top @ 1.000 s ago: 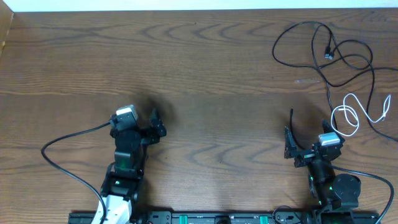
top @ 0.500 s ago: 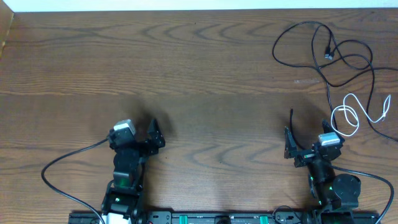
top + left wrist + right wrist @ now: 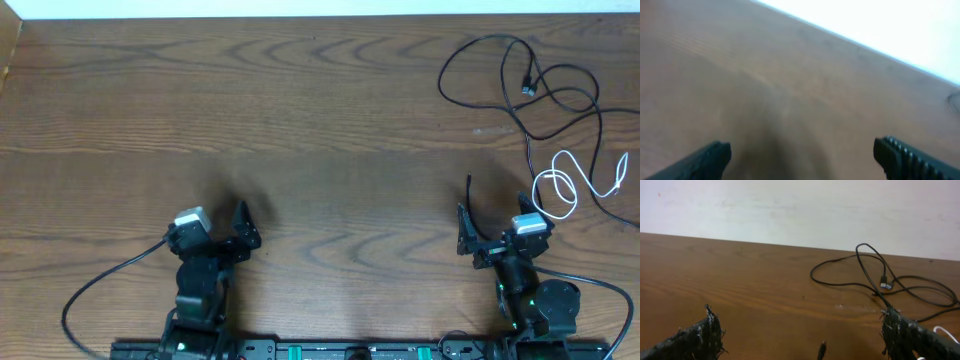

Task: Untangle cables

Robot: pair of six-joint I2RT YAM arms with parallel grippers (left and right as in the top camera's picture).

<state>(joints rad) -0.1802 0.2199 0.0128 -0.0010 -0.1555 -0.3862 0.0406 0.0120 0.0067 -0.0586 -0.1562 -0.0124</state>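
Left gripper (image 3: 244, 228): eight o'clock, jaws wide apart | right gripper (image 3: 466, 212): four o'clock, jaws wide apart | black cables (image 3: 520, 90): two o'clock, looped on table (image 3: 320, 120) | white cable (image 3: 570, 185): three o'clock.

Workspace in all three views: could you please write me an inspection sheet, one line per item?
Surface: wooden table, brown grain, no stains seen.
Job's things: black cables looped at the far right; white cable coiled nearer, with a black one crossing it.
Clutter: nothing seen.
Grippers: left gripper open, empty; right gripper open, empty; both apart from the cables.
Cables: arm wires trail beside the bases.
Surroundings: white wall behind the table.
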